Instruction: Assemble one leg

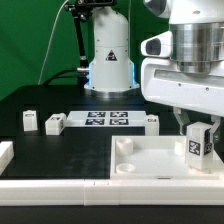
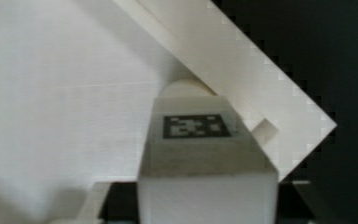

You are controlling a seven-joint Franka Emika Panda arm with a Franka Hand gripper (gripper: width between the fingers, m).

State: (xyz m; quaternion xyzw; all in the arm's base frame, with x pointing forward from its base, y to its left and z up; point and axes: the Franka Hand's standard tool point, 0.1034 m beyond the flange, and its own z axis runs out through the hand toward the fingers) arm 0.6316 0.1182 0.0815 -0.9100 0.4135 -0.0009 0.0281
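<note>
My gripper is shut on the leg, a small white block with a black-and-white tag facing the camera. It holds the leg upright over the large white tray-like piece near that piece's corner at the exterior view's right. I cannot tell whether the leg touches the piece. In the wrist view the leg rises between the dark fingers, with my gripper closed round it, and the white tray-like piece lies beneath it, its rim corner close by.
The marker board lies at the table's middle before the robot base. Three more small white blocks stand near it: two at the exterior view's left and one at the right. A white part sits at the left edge.
</note>
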